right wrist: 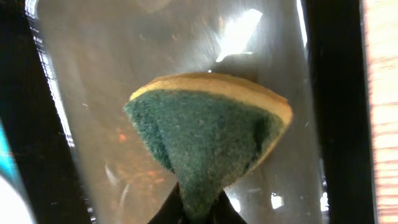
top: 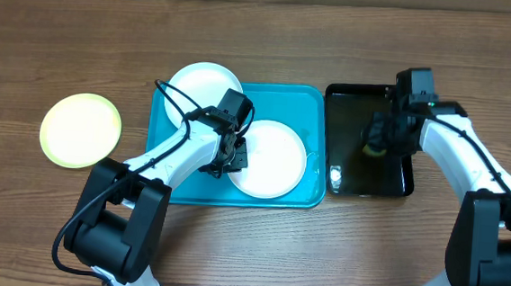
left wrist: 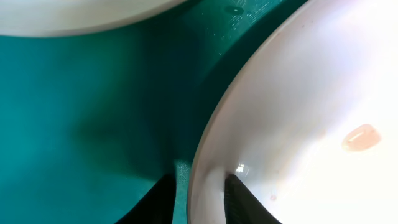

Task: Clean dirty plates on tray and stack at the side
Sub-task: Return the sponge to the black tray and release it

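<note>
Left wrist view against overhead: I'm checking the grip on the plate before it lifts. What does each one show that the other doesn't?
Only left wrist: the left gripper, its fingers straddling the rim of the near plate, not yet closed, and an orange smear on it. Only overhead: the yellow-rimmed plate on the table, the right gripper holding a sponge over the black basin. Both: the tray and the far plate.

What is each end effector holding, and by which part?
Right end effector: the sponge, pinched at its folded lower edge. Left end effector: its fingers straddle the rim of the white plate, but are not yet closed.
</note>
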`<state>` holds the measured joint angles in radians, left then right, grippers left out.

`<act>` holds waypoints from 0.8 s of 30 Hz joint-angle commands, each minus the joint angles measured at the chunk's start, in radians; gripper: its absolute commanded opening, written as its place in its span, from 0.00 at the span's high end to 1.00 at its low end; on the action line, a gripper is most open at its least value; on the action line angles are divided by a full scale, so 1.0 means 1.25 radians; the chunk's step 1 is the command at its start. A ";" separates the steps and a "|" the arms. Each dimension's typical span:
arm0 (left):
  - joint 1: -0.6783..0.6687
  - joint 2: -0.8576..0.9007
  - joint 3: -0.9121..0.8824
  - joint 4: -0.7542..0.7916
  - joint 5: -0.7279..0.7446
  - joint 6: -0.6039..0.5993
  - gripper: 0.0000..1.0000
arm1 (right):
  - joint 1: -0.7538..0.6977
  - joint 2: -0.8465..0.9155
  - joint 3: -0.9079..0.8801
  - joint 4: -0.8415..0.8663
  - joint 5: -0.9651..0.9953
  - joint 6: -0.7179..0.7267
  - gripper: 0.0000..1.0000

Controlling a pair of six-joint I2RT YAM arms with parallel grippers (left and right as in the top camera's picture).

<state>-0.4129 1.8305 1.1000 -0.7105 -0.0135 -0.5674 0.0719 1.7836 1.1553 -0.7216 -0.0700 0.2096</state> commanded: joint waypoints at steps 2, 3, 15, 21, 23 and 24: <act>-0.006 0.000 -0.010 -0.006 0.009 0.002 0.76 | -0.001 0.001 -0.045 0.045 0.013 -0.001 0.65; -0.006 0.000 -0.010 -0.009 0.008 0.002 0.76 | -0.001 0.001 -0.046 0.045 0.013 -0.001 0.63; -0.003 0.000 0.027 -0.059 0.036 0.002 0.96 | -0.008 -0.012 0.208 -0.144 0.024 -0.002 0.14; 0.004 0.000 0.125 -0.136 0.029 0.025 0.96 | -0.036 -0.012 0.284 -0.182 0.050 -0.001 0.00; 0.012 0.000 0.149 -0.150 0.029 0.037 0.96 | -0.043 -0.011 0.282 -0.182 0.050 -0.001 0.00; 0.018 0.000 0.160 -0.158 0.029 0.038 0.96 | -0.044 -0.011 0.281 -0.182 0.049 -0.001 0.00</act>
<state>-0.4099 1.8233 1.2453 -0.8925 0.0257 -0.5537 0.0284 1.7828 1.4998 -0.9485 -0.0261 0.2085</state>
